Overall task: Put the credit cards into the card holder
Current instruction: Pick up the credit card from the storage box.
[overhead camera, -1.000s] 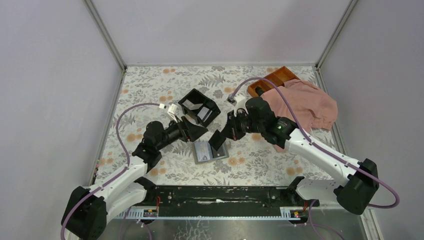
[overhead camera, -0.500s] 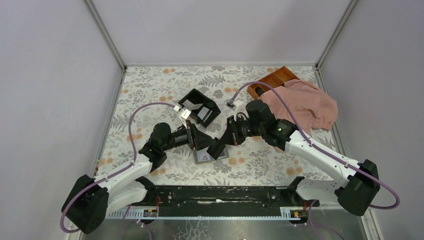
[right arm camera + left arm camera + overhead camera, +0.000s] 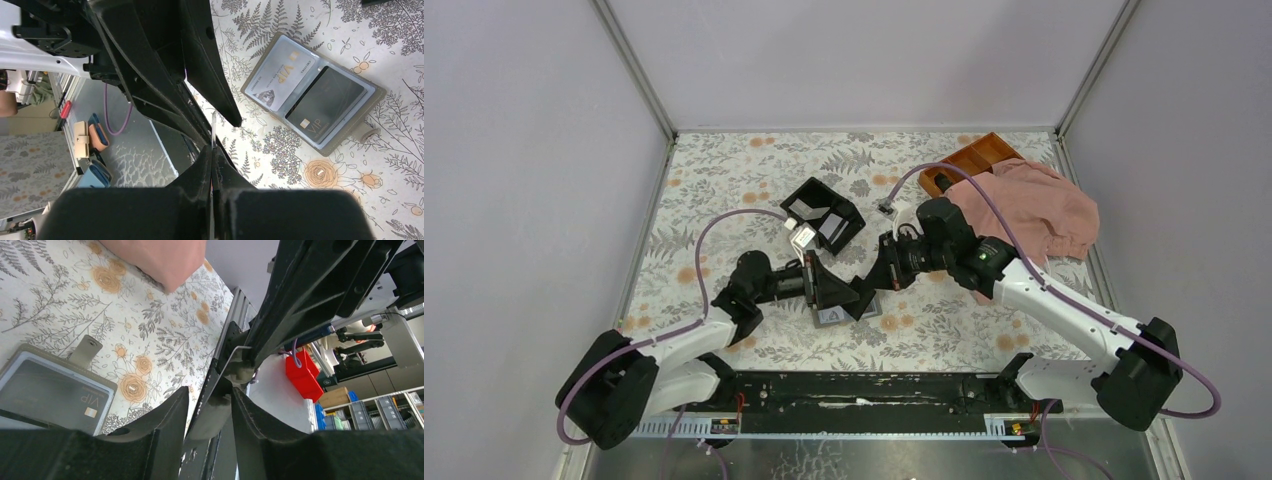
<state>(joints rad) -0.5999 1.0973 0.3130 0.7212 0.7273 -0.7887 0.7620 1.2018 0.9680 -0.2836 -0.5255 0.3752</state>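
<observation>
Crowded above the card holder [image 3: 354,123]: left gripper [image 3: 209,394] and right gripper [image 3: 212,152] tip to tip over it, with the credit card [image 3: 213,127] pinched edge-on by the right gripper, in line with the gap between the left gripper's spread fingers. Blocked behind by the black two-compartment box [image 3: 824,212]. Bounded far right by pink cloth [image 3: 1026,208] over the orange-brown tray [image 3: 972,158]. Open over floral tabletop [image 3: 724,170] at far left.

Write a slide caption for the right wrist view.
Right gripper pinching a credit card edge-on, near the open card holder.
</observation>
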